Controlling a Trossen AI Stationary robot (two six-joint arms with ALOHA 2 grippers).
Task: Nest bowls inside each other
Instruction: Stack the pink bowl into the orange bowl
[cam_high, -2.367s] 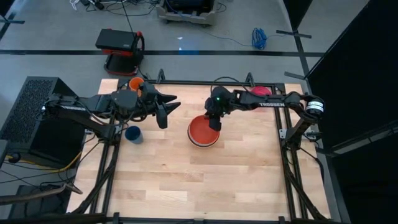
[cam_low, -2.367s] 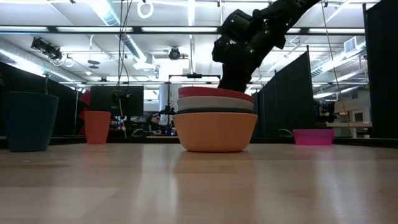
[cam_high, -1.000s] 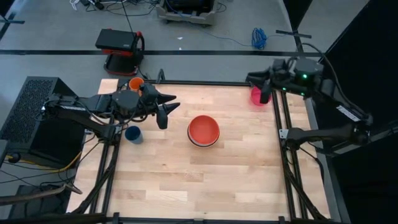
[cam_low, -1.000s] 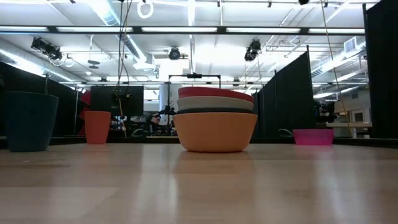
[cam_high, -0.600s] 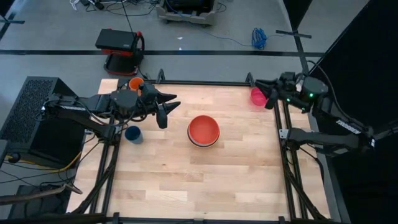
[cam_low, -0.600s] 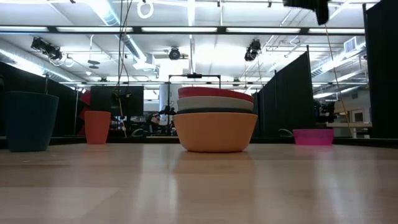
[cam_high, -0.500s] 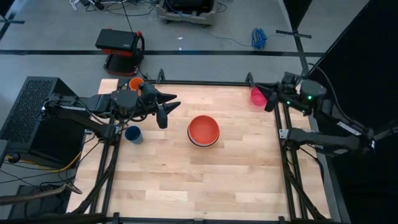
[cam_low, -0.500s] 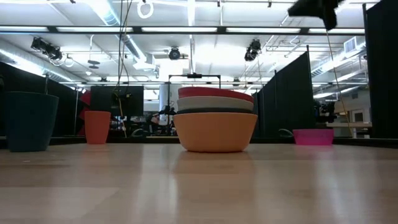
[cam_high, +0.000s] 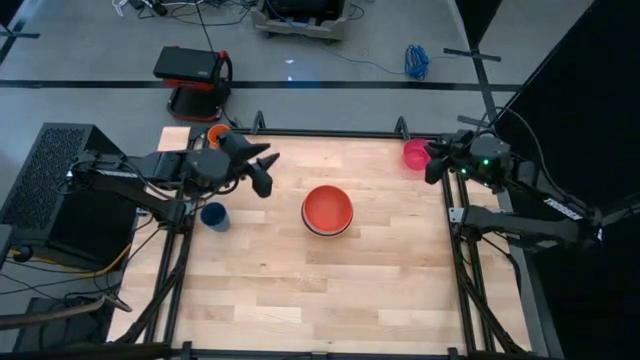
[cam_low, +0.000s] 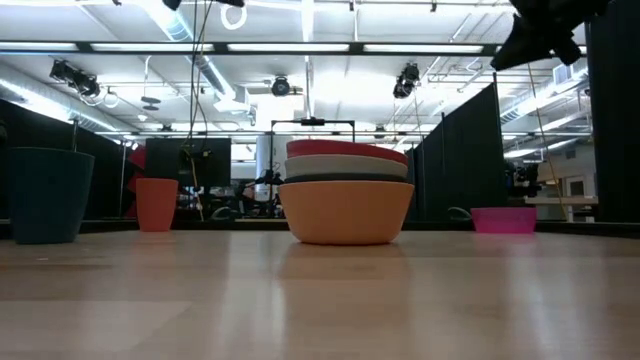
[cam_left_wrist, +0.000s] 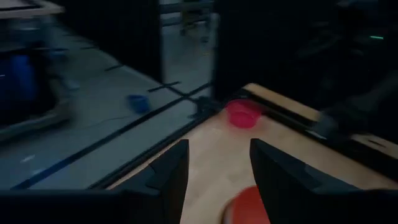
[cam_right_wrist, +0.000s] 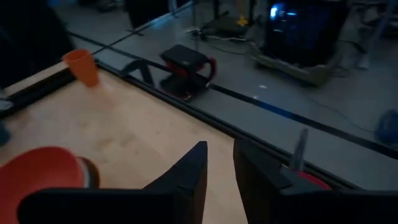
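A stack of bowls stands on its base at the table's middle. The low view shows an orange bowl at the bottom, then a dark one, a white one and a red one on top. The small pink bowl rests on its base in the far right corner. My right gripper hangs above the table's right edge, just on the near side of the pink bowl. Its fingers stand a little apart with nothing between them. My left gripper hovers open at the far left, pointing toward the stack.
An orange cup stands in the far left corner. A dark blue cup stands at the left edge. Black frame rails border the table. Bare wood lies on the near side of the stack.
My right gripper has risen and drawn back toward the table's right edge, ending beside the pink bowl. In the low view it has moved from above the stack to the top right. My left gripper has turned at the wrist while staying in place. The bowls have not moved.
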